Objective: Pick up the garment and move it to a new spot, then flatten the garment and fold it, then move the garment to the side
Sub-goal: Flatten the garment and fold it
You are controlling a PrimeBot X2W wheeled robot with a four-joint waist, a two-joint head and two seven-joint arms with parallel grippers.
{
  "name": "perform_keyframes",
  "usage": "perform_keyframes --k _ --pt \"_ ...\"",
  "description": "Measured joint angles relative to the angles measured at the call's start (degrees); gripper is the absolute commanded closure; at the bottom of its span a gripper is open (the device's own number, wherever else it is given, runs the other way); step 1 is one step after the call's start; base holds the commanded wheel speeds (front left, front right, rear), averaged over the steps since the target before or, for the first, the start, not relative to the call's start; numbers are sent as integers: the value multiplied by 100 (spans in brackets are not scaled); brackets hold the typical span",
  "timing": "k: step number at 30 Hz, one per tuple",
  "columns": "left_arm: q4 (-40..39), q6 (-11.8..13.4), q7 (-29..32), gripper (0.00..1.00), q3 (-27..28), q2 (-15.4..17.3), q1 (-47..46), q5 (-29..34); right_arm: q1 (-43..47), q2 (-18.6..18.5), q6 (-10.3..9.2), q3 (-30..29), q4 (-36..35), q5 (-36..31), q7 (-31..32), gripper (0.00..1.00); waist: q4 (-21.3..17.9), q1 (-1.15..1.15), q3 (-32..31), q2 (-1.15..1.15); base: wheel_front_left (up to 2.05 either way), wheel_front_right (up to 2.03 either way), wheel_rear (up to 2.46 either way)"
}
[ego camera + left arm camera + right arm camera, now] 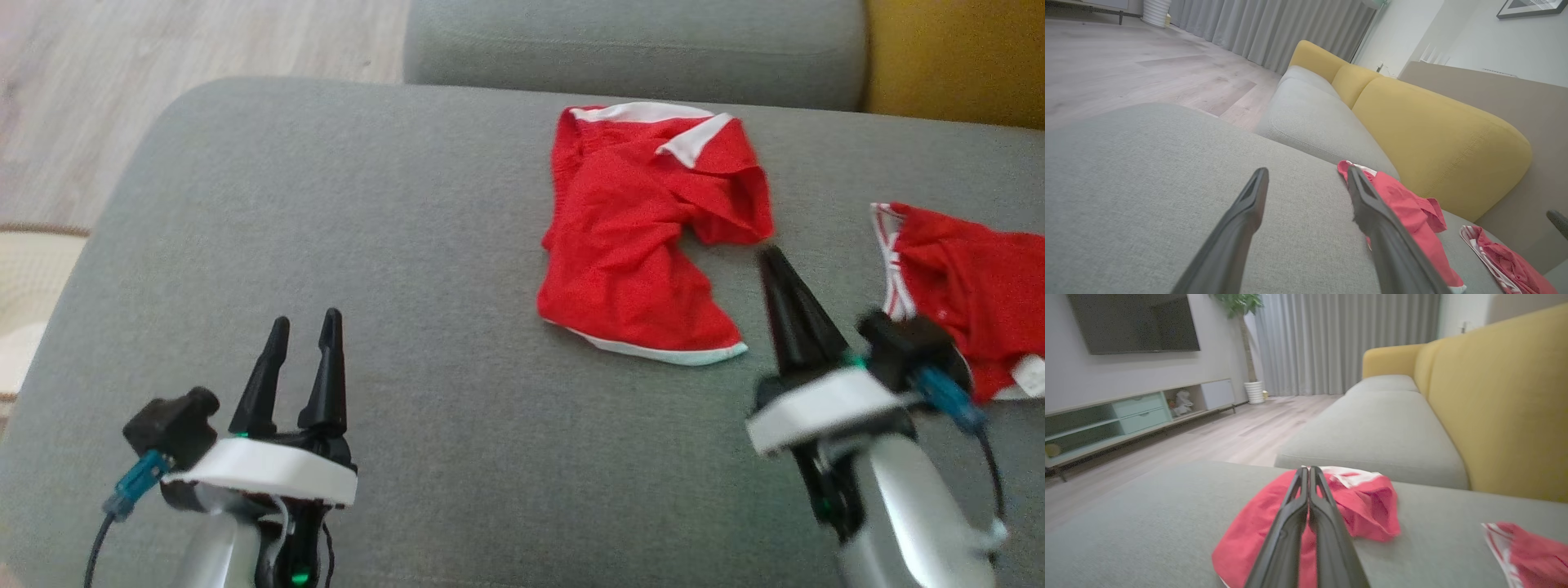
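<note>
Toward the sofa seat's [408,245] back edge: part pressed-together right gripper [771,255], pinch garment [629,237] hem, keep spread left gripper [306,320] clear.

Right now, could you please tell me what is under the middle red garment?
The grey cushion shows all around the garment, which lies on it; anything beneath its folds is hidden.

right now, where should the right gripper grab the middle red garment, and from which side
The bunched flap on the middle red garment's right edge: it stands up off the grey sofa cushion, while the rest lies flat. Probably come from the right with the right gripper, which is shut beside it and must open first.
</note>
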Motion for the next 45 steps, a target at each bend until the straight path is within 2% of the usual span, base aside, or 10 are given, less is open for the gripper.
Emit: perform_keyframes --k 1,2,3,9,14,26,34,40,45 --pt "-7 0 -8 0 1 -1 34 0 188 8 0 -111 -80 29 0 100 -56 0 -34 0 0 0 0" --pt "-10 0 -13 0 4 -2 58 0 365 11 0 -216 -148 45 -1 63 -111 0 -66 0 0 0 0" --pt "-16 0 -13 0 7 -1 70 1 516 12 0 -274 -200 22 -2 0 -162 0 -94 0 0 0 0" --pt "-185 0 -21 0 82 -7 212 325 1287 59 0 -445 -421 -26 -59 0 -367 0 -246 0 0 0 0" --pt "-186 0 -21 0 105 -8 304 315 1441 65 0 -449 -519 -41 -88 0 -471 0 -230 0 0 0 0" --pt "-125 0 -21 0 -88 -7 298 255 1397 67 0 -432 -580 -303 63 0 -256 0 -98 0 0 0 0" --pt "-85 0 -21 0 -200 -9 77 200 506 67 0 -171 -467 -479 771 0 76 0 306 0 0 0 0" --pt "-108 0 -21 0 -365 -11 -221 85 -430 58 0 -145 280 -622 1327 0 412 0 676 0 0 0 0" --pt "-101 0 -21 0 -510 -26 -410 -13 -1120 40 0 -436 993 -762 1581 0 712 1 967 0 0 0 0"
